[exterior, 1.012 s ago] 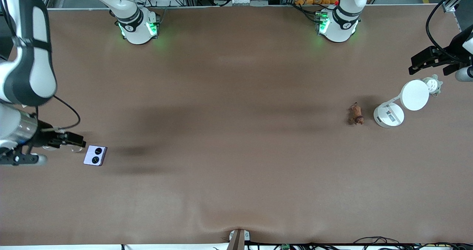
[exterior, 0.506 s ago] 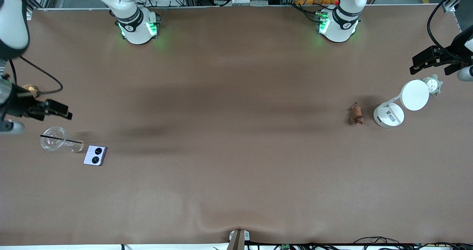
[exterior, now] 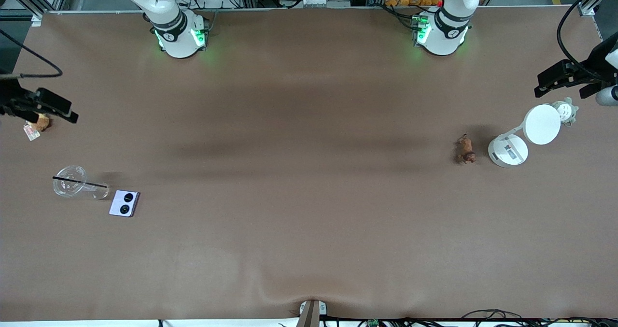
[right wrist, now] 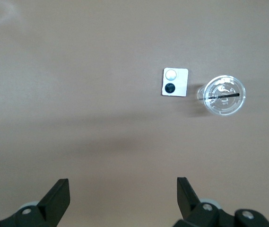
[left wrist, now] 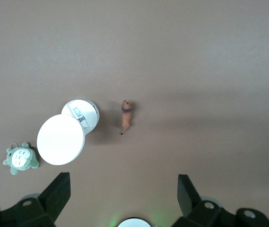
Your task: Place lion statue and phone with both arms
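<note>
Starting at the right arm's end of the tabletop, the right gripper hangs high over that end's edge, above a small tan plush toy with a tag, with its jaws spread wide and nothing between them. The phone, a pale-lavender folded flip phone lying flat with its two round lenses upward, sits nearer to the front camera than this gripper and just beside a clear plastic cup with a black straw. In the right wrist view the phone lies well ahead of the open fingers, its slightly longer side running roughly along the reach direction, the cup close alongside. Toward the left arm's end, the lion statue stands on the tabletop just beside the round base of a white desk lamp, apart from it by a small gap; a small grey-green plush toy lies by the lamp head. The left gripper hovers over the tabletop's edge at that end, jaws fully wide and empty. The left wrist view shows the lion statue ahead of the jaws, its long axis pointing along the approach line. Judged by distance, the right arm suits the phone and the left arm the lion statue; each grasp likely needs clearance from the neighbouring cup or lamp.
</note>
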